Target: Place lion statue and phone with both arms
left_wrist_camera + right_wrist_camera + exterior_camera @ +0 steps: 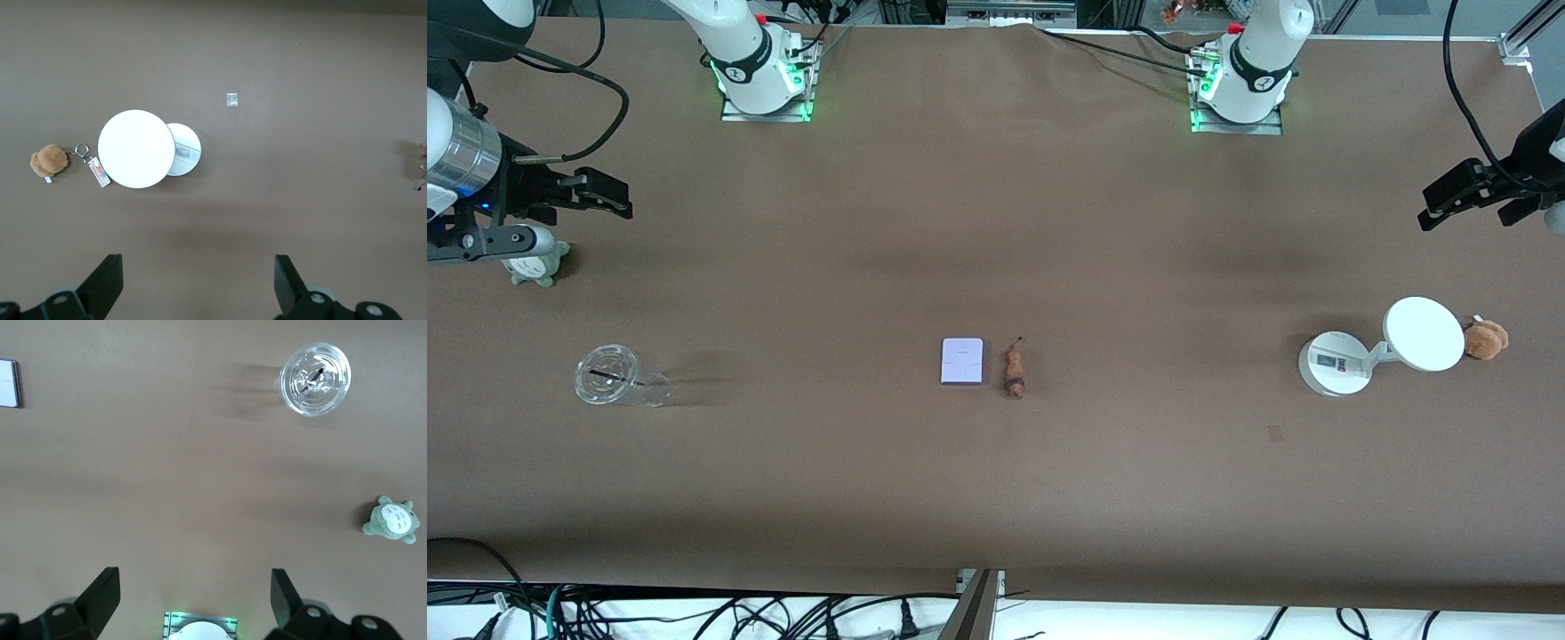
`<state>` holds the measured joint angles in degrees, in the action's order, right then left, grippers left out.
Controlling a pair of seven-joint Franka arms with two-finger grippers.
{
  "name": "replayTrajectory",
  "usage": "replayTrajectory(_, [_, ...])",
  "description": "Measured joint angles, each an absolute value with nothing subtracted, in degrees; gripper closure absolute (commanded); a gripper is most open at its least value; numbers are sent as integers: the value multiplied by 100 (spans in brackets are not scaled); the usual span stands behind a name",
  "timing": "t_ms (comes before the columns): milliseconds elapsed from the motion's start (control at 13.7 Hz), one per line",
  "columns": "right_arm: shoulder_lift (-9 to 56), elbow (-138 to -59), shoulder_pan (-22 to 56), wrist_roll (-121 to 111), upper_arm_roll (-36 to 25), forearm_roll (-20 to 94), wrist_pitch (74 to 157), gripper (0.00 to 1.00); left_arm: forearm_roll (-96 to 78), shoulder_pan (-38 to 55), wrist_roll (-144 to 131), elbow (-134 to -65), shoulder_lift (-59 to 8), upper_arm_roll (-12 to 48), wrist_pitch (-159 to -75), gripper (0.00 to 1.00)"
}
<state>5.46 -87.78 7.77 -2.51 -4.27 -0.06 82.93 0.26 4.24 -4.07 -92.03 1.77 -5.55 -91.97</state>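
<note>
phone flat, lion statue beside — mid-table

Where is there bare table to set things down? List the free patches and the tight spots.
Free: the wide stretch between the clear cup and the phone; another between the lion statue and the white stand; also the strip between these things and the arm bases. Tight: phone and lion lie side by side; the brown plush sits against the stand.
</note>
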Motion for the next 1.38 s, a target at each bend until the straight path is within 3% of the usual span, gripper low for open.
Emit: replayTrajectory(1385, [553,-8778,776,-249,-429,-6,8297,0,26,417,-410,-9203,24,-556,-9195,0])
